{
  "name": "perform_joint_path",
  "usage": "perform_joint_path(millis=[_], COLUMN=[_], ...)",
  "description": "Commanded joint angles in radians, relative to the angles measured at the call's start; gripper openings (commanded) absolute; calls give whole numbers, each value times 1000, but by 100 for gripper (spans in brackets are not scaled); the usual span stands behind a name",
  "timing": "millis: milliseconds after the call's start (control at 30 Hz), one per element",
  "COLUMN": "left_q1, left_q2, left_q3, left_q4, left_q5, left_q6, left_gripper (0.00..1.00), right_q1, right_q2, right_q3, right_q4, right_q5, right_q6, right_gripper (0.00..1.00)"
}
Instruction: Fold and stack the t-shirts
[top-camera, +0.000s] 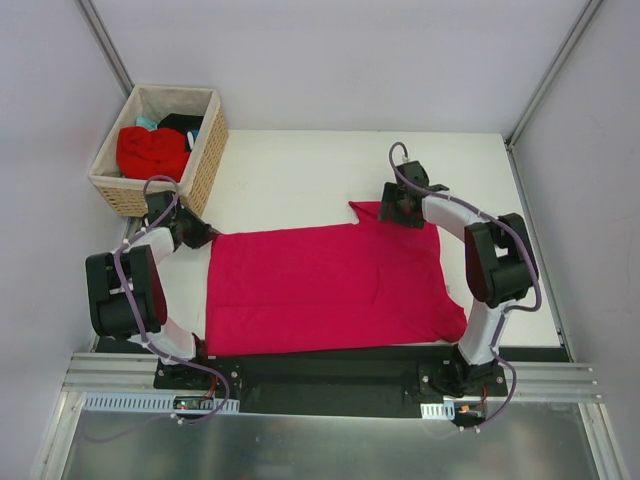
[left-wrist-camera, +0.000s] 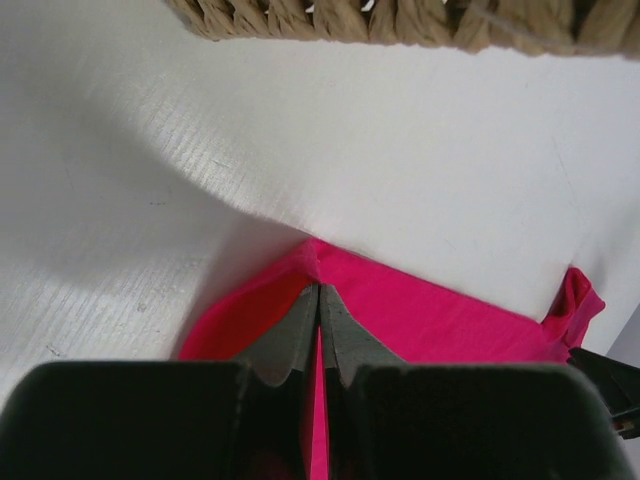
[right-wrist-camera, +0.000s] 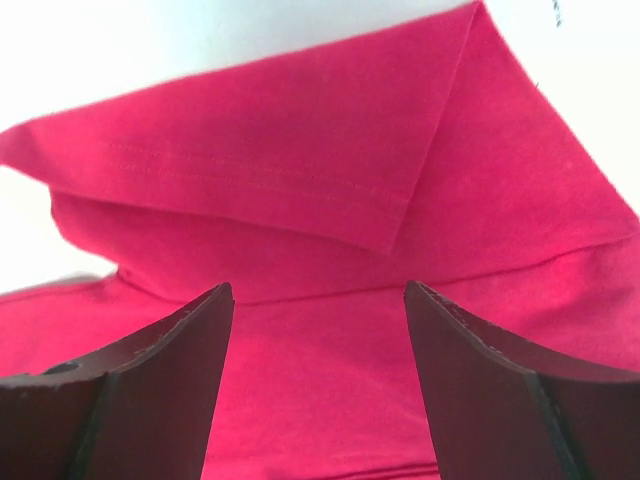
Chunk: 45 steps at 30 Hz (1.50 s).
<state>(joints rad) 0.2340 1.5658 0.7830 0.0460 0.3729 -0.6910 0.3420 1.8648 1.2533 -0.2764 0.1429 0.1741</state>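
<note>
Firmly pinched, t-shirt (top-camera: 330, 290) corner in left gripper (left-wrist-camera: 319, 300)

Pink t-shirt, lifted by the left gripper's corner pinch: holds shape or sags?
Probably sags: the pink t-shirt lies flat, its sleeve folded over itself. Likely light; the cloth looks thin. Pinched at one corner by the left gripper, the rest may drag.

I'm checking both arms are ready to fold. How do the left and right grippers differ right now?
The left gripper is shut, pinching a corner of the crimson t-shirt; the right gripper is open and holds nothing. The left gripper sits by the wicker basket; the right gripper is poised over a folded-over flap at the opposite end. Both are at the shirt's far edge.
</note>
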Motion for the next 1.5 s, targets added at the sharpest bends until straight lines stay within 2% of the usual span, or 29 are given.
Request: perform_joint_path(millis=[0,600,833,1067,1300,1467], left_q1=[-12,-13,-12,-13,-13,-13], left_q2=[-53,-55,-61,-66,-59,-62], left_q3=[32,33,32,32,28,28], left_q4=[-28,-41,-41,-66,-64,-66], left_q5=[-34,-69,-75,-83,-84,-85], left_q6=[8,15,19,22,21,24], left_gripper=[0,0,0,0,0,0], right_q1=[-17,-74,-80,-80,-80,-80], right_q2=[10,60,91,105,106,112], right_q3=[72,80,92,89,98,109], right_q4=[-15,-9,-4,0,2,-3], right_q5=[26,11,-5,-3,-6,-6], right_q6=[11,38,51,56,59,62], right_gripper=[73,60,43,42,36,28])
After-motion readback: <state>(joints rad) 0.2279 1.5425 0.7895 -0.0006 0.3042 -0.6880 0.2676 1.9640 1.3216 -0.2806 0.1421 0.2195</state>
